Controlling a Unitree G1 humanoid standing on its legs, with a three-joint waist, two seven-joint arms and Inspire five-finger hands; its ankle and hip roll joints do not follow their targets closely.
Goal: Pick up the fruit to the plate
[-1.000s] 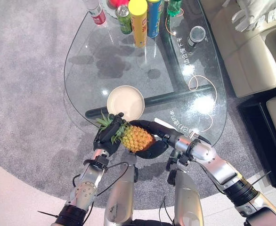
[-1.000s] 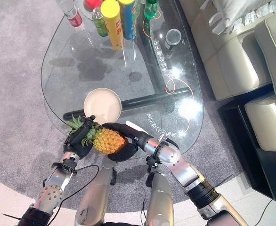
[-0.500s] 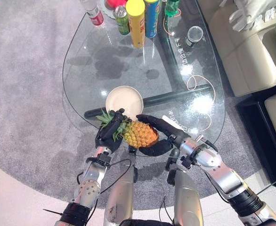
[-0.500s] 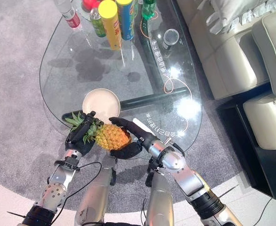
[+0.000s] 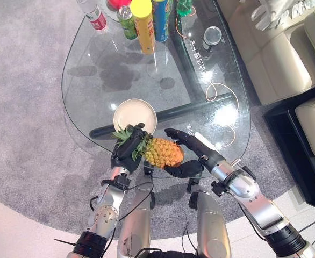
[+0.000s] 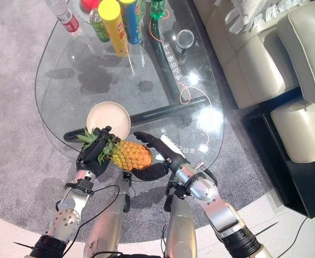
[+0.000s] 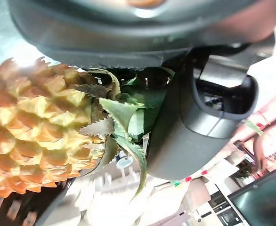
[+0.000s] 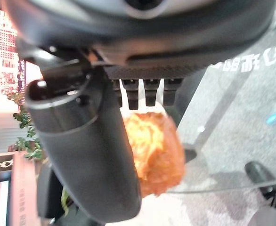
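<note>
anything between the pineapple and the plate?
Nothing visible. The pineapple, held by the left hand alone, is just short of the plate at the near table edge; the bottles stand far behind.

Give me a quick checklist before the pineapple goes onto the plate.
1. Pineapple held: ok, left hand on the leafy crown, right hand open by the body.
2. Plate free of other things: ok.
3. Pineapple over the plate: not ok, it sits at the glass table's near edge, short of the plate.
4. Path to the plate free: ok, the bottles and cans stand at the far end.
5. Grip firmness: cannot tell.
</note>
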